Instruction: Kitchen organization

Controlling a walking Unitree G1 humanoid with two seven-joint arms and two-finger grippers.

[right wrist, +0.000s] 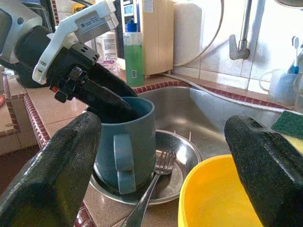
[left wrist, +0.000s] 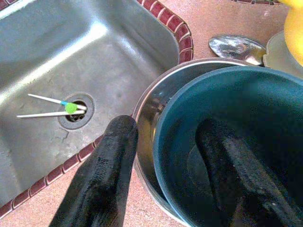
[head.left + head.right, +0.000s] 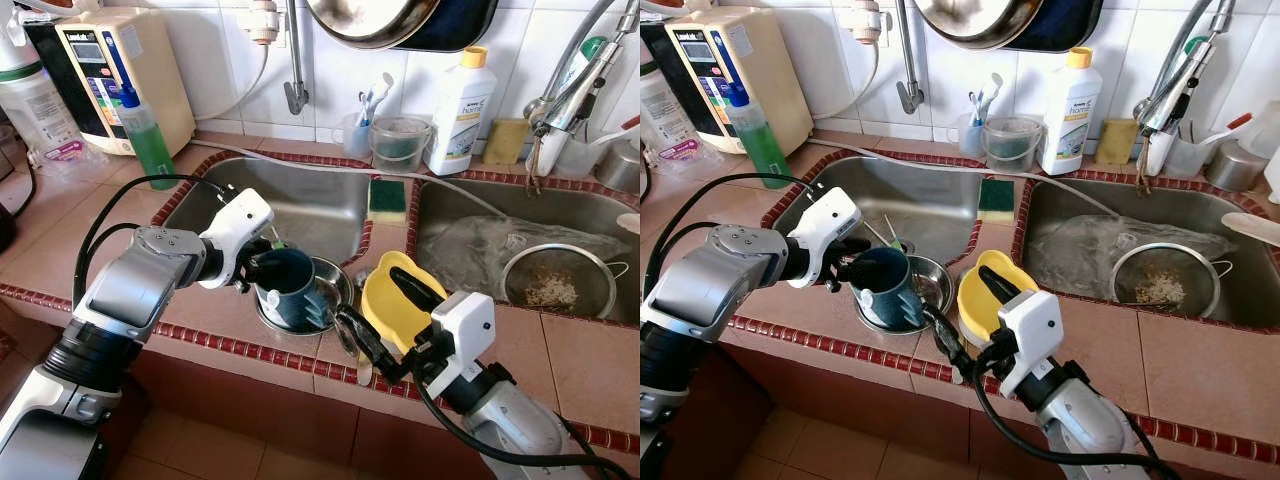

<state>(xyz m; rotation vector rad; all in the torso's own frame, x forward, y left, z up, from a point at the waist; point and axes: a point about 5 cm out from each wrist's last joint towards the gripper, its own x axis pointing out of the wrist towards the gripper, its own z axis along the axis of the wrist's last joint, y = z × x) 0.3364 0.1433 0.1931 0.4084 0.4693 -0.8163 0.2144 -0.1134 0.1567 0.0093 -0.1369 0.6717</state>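
Note:
A dark teal mug (image 3: 290, 292) stands upright in a shallow steel bowl (image 3: 338, 276) on the tiled counter at the left sink's front corner. My left gripper (image 3: 266, 262) is open astride the mug's rim, one finger (image 2: 227, 165) inside the mug and the other finger (image 2: 106, 170) outside it. A fork (image 1: 158, 176) leans in the steel bowl beside the mug's handle. To the right stands a yellow bowl (image 3: 392, 305). My right gripper (image 3: 386, 315) is open wide by that bowl, pointing toward the mug and holding nothing.
The left sink (image 3: 310, 205) holds two thin sticks (image 2: 49, 106) at its drain. A green-yellow sponge (image 3: 387, 198) lies on the divider. The right sink (image 3: 600, 215) holds a strainer (image 3: 558, 282) and plastic film. A green soap bottle (image 3: 148, 135) and a white bottle (image 3: 458, 110) stand behind.

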